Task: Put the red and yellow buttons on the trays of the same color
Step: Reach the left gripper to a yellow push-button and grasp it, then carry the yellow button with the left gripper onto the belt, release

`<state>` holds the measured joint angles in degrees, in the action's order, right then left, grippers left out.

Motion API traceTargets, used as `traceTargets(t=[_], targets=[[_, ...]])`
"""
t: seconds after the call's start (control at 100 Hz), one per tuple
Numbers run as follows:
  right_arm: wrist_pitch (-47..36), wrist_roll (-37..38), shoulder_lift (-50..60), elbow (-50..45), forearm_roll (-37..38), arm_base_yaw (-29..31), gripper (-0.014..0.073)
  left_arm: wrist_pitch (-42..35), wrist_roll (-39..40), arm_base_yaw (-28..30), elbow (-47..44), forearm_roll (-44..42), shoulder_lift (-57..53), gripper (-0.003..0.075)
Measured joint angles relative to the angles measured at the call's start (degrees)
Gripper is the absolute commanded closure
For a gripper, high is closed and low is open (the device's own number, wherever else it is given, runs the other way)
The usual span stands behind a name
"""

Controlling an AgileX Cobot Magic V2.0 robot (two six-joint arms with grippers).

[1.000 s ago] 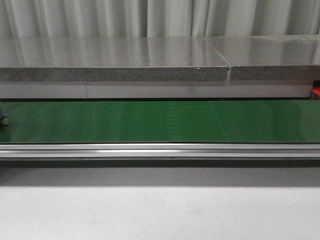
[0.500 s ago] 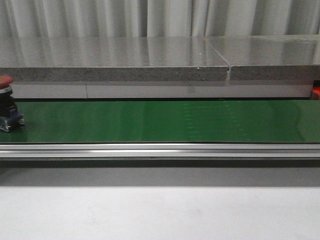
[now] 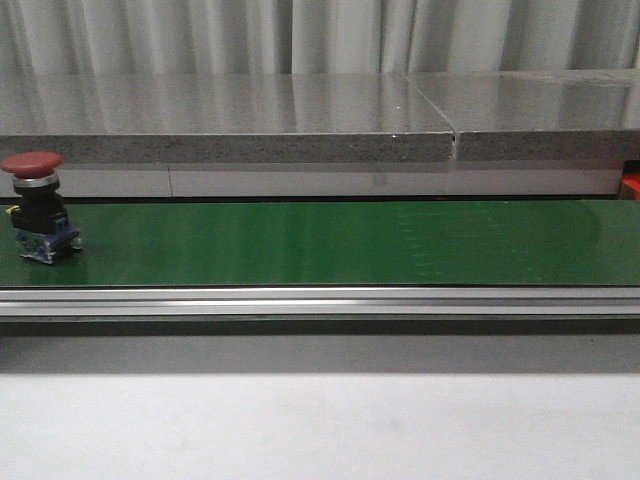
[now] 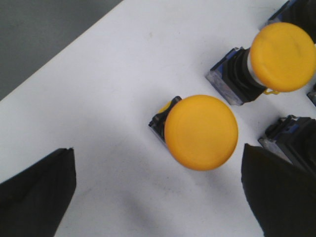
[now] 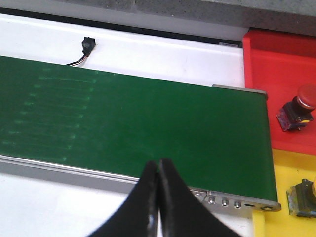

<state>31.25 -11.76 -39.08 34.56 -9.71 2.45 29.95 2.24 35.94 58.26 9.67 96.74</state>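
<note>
At the belt's [image 3: 330, 243] left end a red button [image 3: 38, 208] has just ridden in, awaiting pickup; my right gripper [image 5: 158, 170] is pinched closed and empty, my left gripper [image 4: 158, 185] spread wide, holding nothing.

This looks like a workshop or factory test line. A green conveyor belt [image 3: 330, 243] runs in a metal rail [image 3: 320, 301]. Grey curtains [image 3: 320, 35] hang behind.

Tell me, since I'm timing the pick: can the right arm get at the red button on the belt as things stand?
Probably not yet. The red button stands at the far left of the green belt, while the right pincer, shut, hangs over the belt's other end by the red tray. Nothing blocks it; it is just far.
</note>
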Motion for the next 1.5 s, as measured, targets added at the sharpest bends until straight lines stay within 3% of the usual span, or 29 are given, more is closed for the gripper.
traceTargets(t=[0.61, 0.75, 0.94, 1.06, 1.18, 1.5], targets=[[0.0, 0.0, 0.0, 0.0, 0.0, 0.0, 0.0713, 0.5, -0.1, -2.4, 7.3, -0.4, 9.3, 0.0060], [0.0, 0.0, 0.0, 0.0, 0.0, 0.0, 0.0713, 0.5, -0.1, -2.4, 7.3, -0.4, 9.3, 0.0217], [0.0, 0.0, 0.0, 0.0, 0.0, 0.0, 0.0713, 0.5, -0.1, -2.4, 7.3, -0.4, 9.3, 0.0560], [0.0, 0.0, 0.0, 0.0, 0.0, 0.0, 0.0713, 1.0, -0.1, -2.4, 7.4, -0.6, 8.9, 0.0680], [0.0, 0.0, 0.0, 0.0, 0.0, 0.0, 0.0713, 2.5, -0.1, -2.4, 7.4, -0.7, 5.9, 0.0722], [0.0, 0.0, 0.0, 0.0, 0.0, 0.0, 0.0713, 6.6, -0.1, -3.4, 7.4, -0.7, -8.6, 0.0722]])
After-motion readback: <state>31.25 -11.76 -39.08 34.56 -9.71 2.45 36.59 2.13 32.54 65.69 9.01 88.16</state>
